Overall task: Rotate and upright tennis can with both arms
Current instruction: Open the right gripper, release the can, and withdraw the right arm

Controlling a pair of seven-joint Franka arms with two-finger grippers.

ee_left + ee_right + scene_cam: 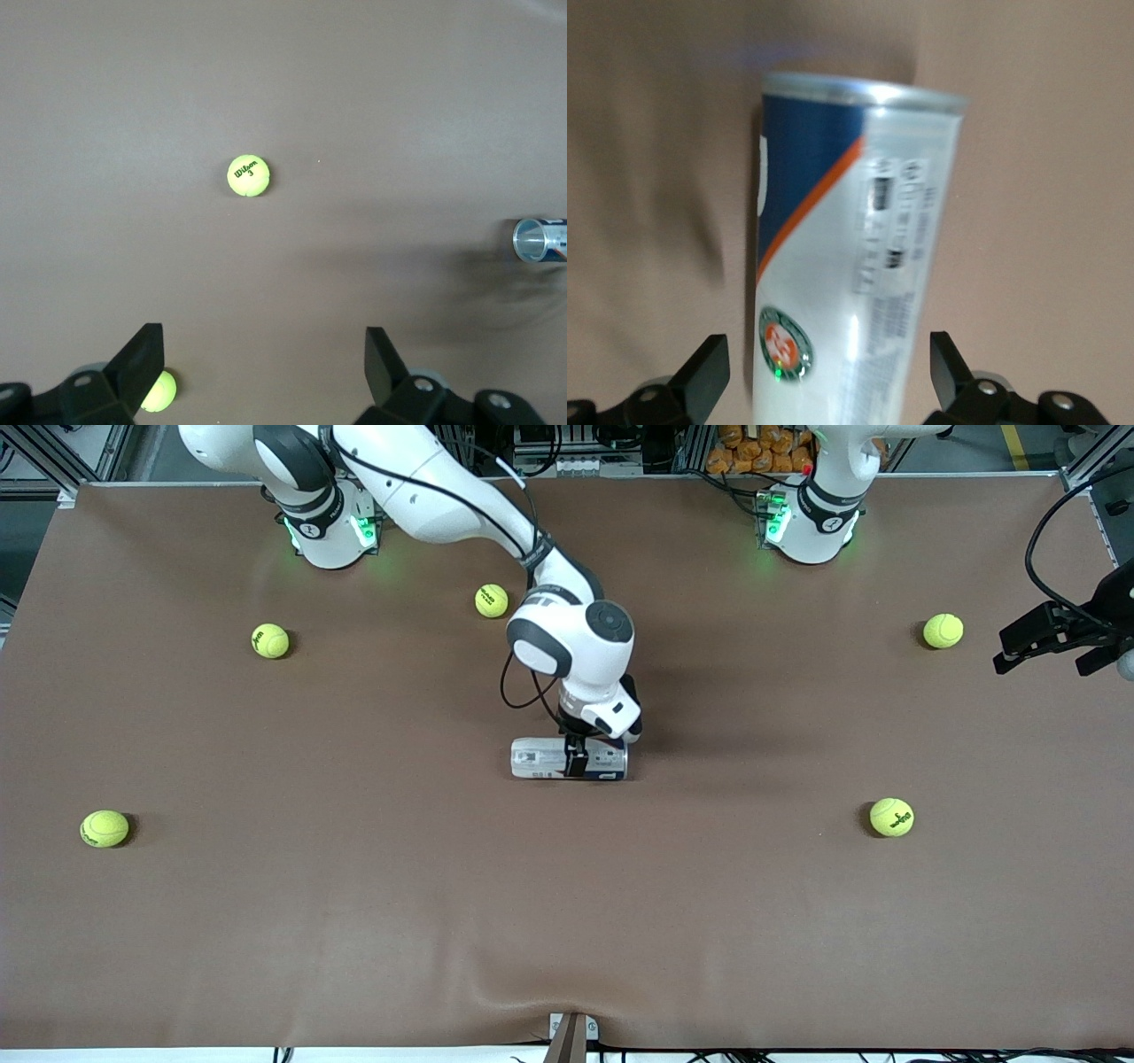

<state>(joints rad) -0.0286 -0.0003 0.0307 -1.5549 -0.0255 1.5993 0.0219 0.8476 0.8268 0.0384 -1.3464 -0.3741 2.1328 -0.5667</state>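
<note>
The tennis can (pixel 567 759) lies on its side near the middle of the table (pixel 354 921), its long axis running between the two arms' ends of the table. The right hand (pixel 576 760) sits directly over the can's middle with its fingers spread apart, one on each side of the can body; in the right wrist view the fingertips (pixel 709 367) flank the can (pixel 850 266) with a gap showing, so nothing is clamped. The left hand (pixel 1045 642) waits above the left arm's end of the table, fingers apart and empty; its wrist view shows the can's open metal rim (pixel 532 240) well off. Five tennis balls lie scattered well apart from the can, none in its way; the closest (pixel 492 600) lies farther from the front camera than the can. Handling judgement: the can looks light, thin-walled and smooth, so it will likely roll freely, slip under a weak pinch and dent under a hard one. Grip across the body near mid-length; steady the stiffer rimmed end with the second hand while tipping upright.
</note>
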